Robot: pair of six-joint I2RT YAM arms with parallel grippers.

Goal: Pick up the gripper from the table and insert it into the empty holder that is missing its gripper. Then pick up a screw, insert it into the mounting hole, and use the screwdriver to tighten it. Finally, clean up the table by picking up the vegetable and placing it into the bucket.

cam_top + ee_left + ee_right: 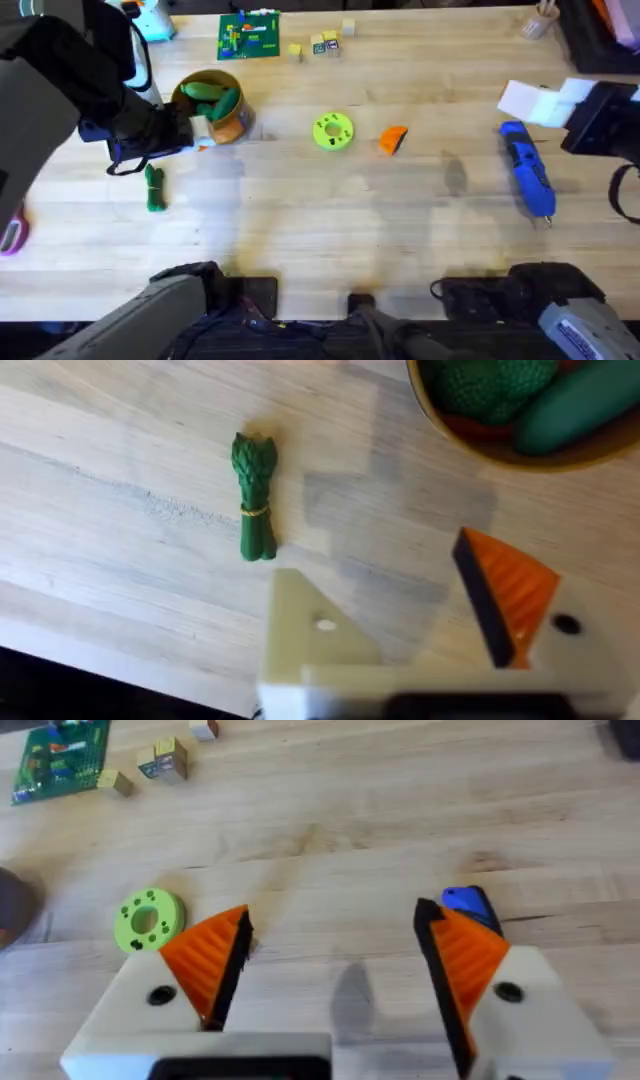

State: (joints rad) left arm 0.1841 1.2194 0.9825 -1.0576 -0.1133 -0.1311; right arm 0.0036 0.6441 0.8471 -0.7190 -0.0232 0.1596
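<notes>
- Your left arm (60, 80) reaches over the left side of the bench (300, 230). Its jaws sit just beside the bucket (212, 108).
- The left jaws are wide apart and hold nothing.
- One finger of the left jaws is a bare white block, the holder (300, 650). It has no orange pad. You can see the mounting hole (325, 625) in its side (a small round spot).
- The other left finger has its orange ribbed pad (510, 595).
- The gripper (393, 139) lies in the middle of the bench, just beside the green disc (333, 131).
- The bucket has green vegetables in it.
- A green asparagus bunch (153, 188) lies flat on the bench, near the bucket but not touching it.
- The screwdriver (527, 170) lies on the right side of the bench, below your right arm (600, 115).
- The right jaws are wide apart and hold nothing. Both fingers have orange pads (205, 960).
</notes>
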